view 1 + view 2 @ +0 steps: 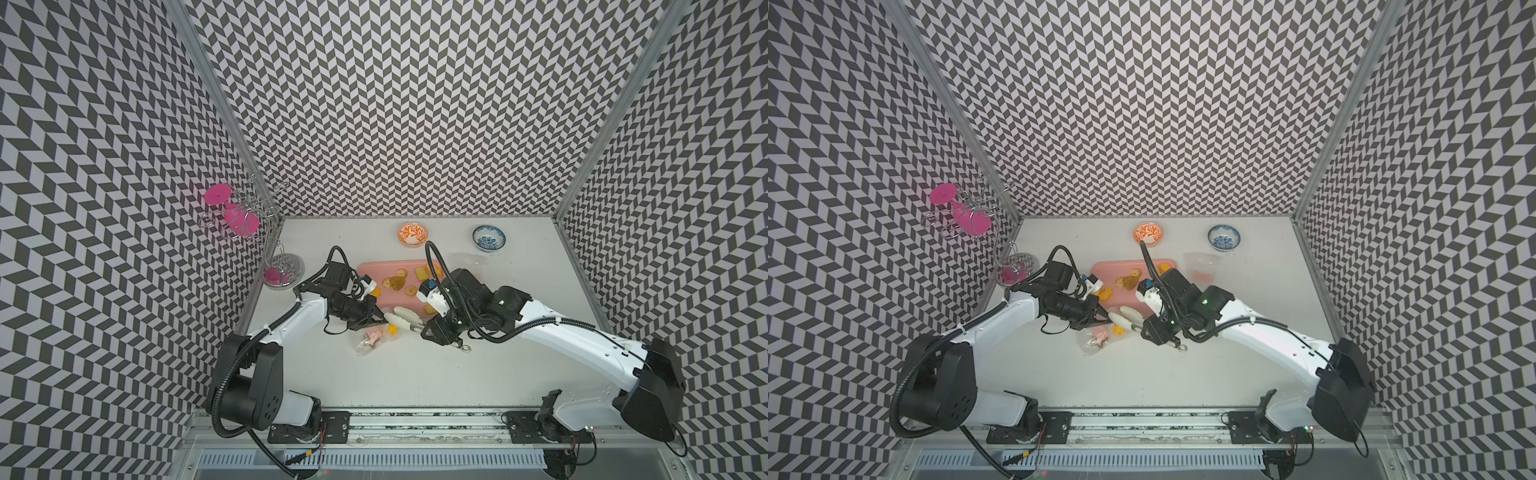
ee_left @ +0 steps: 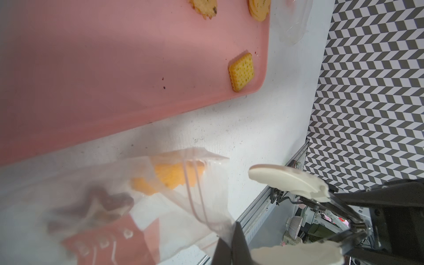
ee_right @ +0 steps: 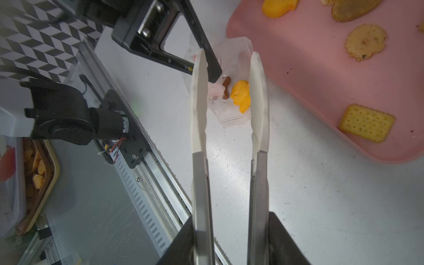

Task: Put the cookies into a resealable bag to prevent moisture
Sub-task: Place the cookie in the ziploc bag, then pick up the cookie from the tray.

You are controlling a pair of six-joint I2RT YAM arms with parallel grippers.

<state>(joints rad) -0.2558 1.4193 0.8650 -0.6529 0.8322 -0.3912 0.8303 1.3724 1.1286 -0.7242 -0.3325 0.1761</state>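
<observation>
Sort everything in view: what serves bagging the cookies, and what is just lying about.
For the job:
- small yellow and tan cookies
- pink plastic tray under them
- clear resealable bag, pinched by the left claw
- white-tipped metal tongs in the right claw

Lying about:
- orange-patterned bowl
- blue-and-white bowl
- wire rack with pink glasses
- second clear bag beside the tray

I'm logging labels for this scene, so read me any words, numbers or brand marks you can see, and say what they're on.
None can be read.
The pink patch on the clear bag has white marks on it: too blurred to read.
</observation>
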